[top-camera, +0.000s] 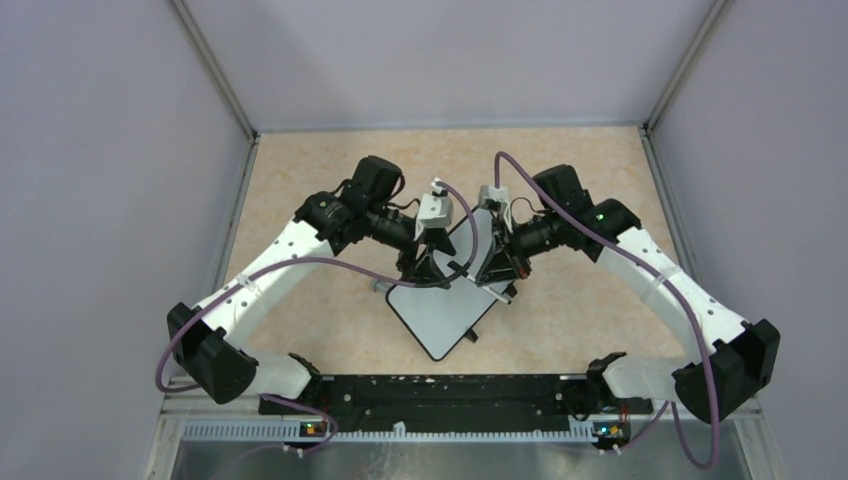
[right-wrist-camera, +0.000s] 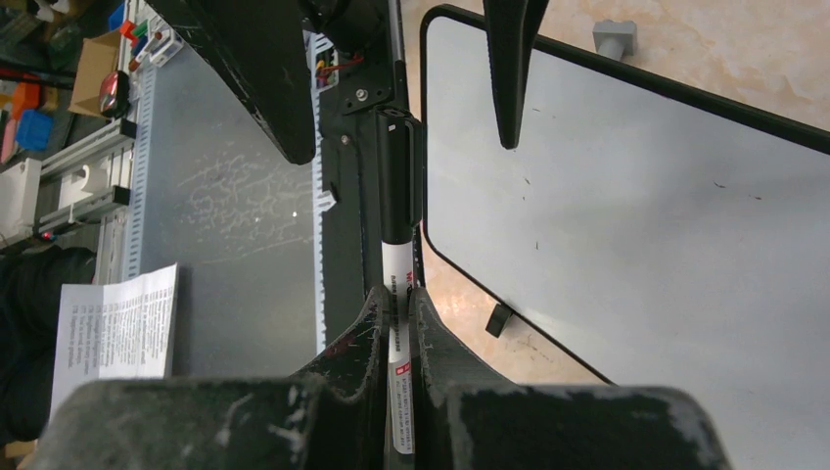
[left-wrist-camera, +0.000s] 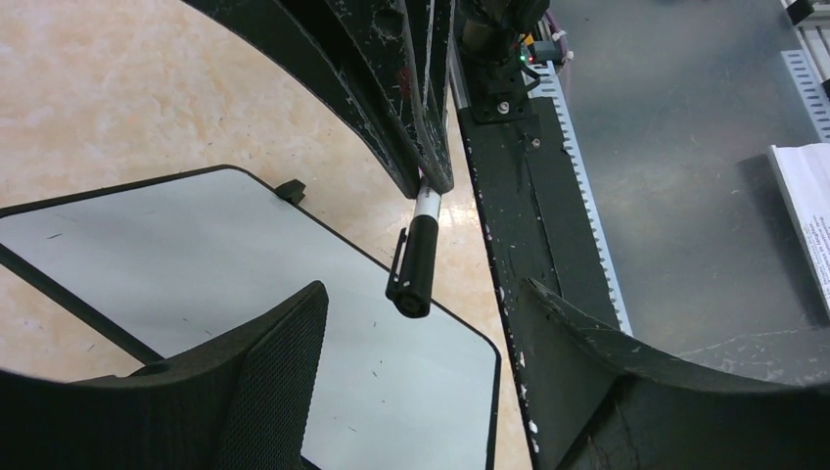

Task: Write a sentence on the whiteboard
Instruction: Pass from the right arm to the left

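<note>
A marker (right-wrist-camera: 399, 186) is clamped in the right gripper's (right-wrist-camera: 396, 305) jaws; the left gripper's (left-wrist-camera: 423, 292) jaws are spread around its cap (left-wrist-camera: 413, 264).

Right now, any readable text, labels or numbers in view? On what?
Nothing can be read well enough to quote.
Label on the marker: red and black print, too blurred to read.
Sheet of paper: printed lines, too small to read.
The whiteboard: no writing.
</note>
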Action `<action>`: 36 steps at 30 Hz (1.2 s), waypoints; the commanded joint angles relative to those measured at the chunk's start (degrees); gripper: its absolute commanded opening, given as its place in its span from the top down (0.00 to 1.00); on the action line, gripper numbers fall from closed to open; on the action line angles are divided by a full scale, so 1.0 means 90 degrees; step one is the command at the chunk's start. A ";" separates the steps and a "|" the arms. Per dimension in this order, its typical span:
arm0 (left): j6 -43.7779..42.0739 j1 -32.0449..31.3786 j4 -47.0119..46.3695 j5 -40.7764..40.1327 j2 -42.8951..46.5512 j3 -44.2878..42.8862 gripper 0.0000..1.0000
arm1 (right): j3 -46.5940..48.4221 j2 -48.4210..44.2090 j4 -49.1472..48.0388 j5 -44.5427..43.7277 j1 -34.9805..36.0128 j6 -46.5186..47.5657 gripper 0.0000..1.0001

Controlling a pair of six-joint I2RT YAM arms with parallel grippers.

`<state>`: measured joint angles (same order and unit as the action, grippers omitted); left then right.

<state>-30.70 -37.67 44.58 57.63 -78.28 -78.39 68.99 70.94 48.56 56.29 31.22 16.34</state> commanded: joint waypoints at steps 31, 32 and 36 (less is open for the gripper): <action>0.3429 0.1459 -0.2889 0.1499 0.0739 0.0806 1.00 | 0.0102 -0.0419 -0.2578 0.0431 -0.0978 -0.3025 0.17; 0.3857 0.1550 -0.3231 0.1525 0.0769 0.0858 1.00 | 0.0117 -0.0401 -0.2680 0.0437 -0.0974 -0.3158 0.16; 0.5392 0.1786 -0.4355 0.1518 0.0798 0.0976 1.00 | -0.0201 -0.0433 -0.3792 0.0682 -0.0994 -0.4272 0.09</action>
<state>0.43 -23.03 21.04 67.81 -73.23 -70.30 68.58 68.64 26.65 60.23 22.28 -10.57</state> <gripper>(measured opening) 0.117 0.845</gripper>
